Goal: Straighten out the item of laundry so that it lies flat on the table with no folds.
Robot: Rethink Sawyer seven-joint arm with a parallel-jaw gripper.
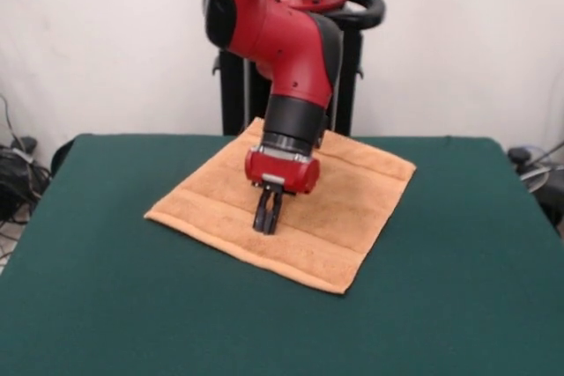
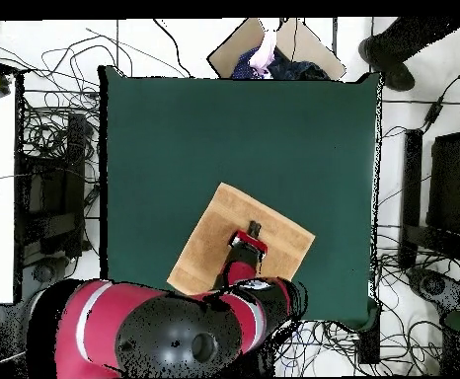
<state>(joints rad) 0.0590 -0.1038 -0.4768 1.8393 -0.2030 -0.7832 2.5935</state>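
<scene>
Towel [image 1: 344, 209]: an orange-tan cloth spread open on the table [image 1: 458, 305], lying in the half nearer the robot and roughly midway across.
Towel, from above [image 2: 206, 247]: a near-square shape turned like a diamond against the table [image 2: 273, 138] edges, one corner pointing away from the robot and the opposite side tucked under the arm.
Long axis: none clear; the sides look about equal.
Stripes: woven bands run parallel to two opposite hems; in the front view they slant from upper left down to lower right.
Flatness: the visible part lies flat with no folded corner; the part under the arm is hidden.
Arm [image 1: 291, 41]: red and black, coming down over the middle of the towel.
Gripper [image 1: 267, 217]: pointing down at a tilt, tips at or just above the cloth near its centre; contact cannot be judged.
Gripper, from above [image 2: 252, 232]: over the towel's middle.
Jaws: the two dark fingers stand close together with nothing seen between them.
Person: a shoe [image 2: 392, 49] shows at the far edge in the overhead view.
</scene>
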